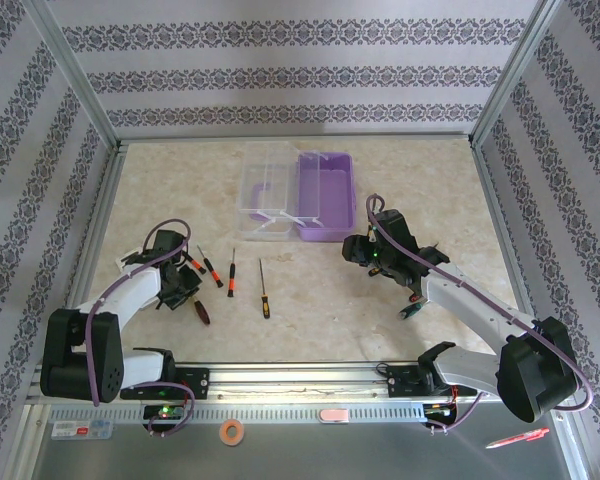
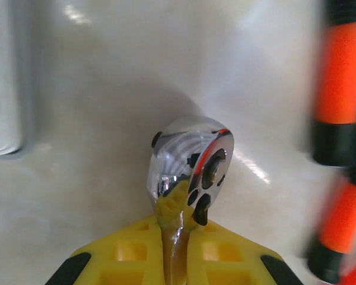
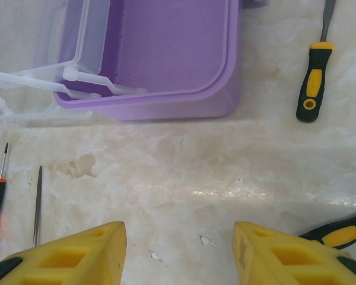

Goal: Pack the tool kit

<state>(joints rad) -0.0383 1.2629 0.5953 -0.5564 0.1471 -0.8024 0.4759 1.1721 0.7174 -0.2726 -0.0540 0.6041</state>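
Top view: we find the case [image 1: 325, 192] open at the far side of the desk [image 1: 430, 190], with screwdrivers [image 1: 232, 284] loose nearer the arms.

Left wrist: the left tool [image 2: 175, 252] pinches the wrench [image 2: 190, 163] below its head. It is chrome and stiff, and we judge it slippery.

Right wrist: the right tool [image 3: 178, 249] gapes empty, short of the case.

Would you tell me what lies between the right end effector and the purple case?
The stretch is bare: in the right wrist view, marbled tabletop separates the right end effector from the purple case.
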